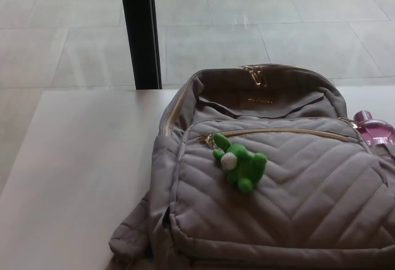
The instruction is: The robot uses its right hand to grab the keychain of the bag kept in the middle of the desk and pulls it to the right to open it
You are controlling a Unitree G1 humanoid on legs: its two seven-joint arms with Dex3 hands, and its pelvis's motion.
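Note:
A grey quilted backpack [278, 196] lies flat on the white desk [80, 159], filling the right and middle of the head view. A green plush keychain [242, 162] rests on its front pocket, hanging from the gold zipper pull [208, 138] at the left end of the pocket's gold zipper [278, 132]. That zipper runs shut across the pocket to the right. Another gold zipper pull [254, 74] sits at the top of the bag. Neither of my hands shows.
A pink bottle [375, 128] pokes out from the bag's right side. A black vertical post [140, 29] stands behind the desk against a tiled floor [278, 17]. The desk's far edge runs just behind the bag.

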